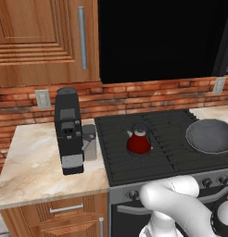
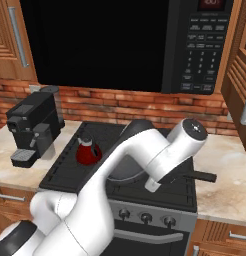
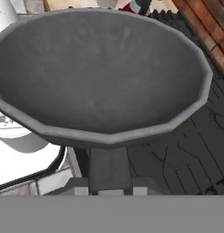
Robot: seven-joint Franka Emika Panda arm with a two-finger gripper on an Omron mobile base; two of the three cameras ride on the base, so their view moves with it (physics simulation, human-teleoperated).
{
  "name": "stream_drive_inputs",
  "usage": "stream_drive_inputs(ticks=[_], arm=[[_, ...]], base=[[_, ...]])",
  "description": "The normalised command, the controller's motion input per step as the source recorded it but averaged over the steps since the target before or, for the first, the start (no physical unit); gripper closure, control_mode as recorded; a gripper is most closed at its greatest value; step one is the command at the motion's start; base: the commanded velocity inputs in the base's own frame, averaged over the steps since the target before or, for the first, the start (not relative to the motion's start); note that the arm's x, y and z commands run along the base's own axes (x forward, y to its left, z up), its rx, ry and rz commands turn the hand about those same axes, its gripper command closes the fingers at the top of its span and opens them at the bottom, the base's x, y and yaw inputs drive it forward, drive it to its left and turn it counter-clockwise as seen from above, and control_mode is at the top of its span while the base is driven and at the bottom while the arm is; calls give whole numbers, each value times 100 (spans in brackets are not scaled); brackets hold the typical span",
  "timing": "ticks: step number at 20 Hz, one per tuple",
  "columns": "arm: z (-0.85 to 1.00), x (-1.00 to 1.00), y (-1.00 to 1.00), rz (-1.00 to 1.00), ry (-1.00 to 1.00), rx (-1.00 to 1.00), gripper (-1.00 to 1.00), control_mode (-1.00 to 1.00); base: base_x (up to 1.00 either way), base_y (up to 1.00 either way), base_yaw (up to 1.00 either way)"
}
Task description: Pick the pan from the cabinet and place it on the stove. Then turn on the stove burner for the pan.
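Pan [image 1: 210,135] sits over the right side of the stove [image 1: 134,159] grates; I can't tell if it's resting on them or just above. In the hand view its handle [image 3: 109,169] runs straight down between my gripper [image 3: 109,190] tips, so I read the jaws as narrowly closed on the handle, though the tips are mostly cut off at the frame edge. In the right base view my arm hides most of the pan. Red kettle [image 1: 139,140] stands left of the pan, well apart. Coffee machine [image 1: 68,131] on the left counter [image 1: 37,166].
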Motion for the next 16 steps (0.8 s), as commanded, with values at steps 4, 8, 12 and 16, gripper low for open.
stream_drive_inputs(ticks=[4, 8, 12, 16], arm=[[-26, 28, 0, -3, 10, 0, 100, -100], [-26, 28, -2, -2, 9, 0, 100, -100], [-25, 28, -4, -1, 7, 0, 100, -100], [-25, 24, -12, 0, 5, 1, 100, -100]], base=[[0, 0, 0], [0, 0, 0], [0, 0, 0], [0, 0, 0]])
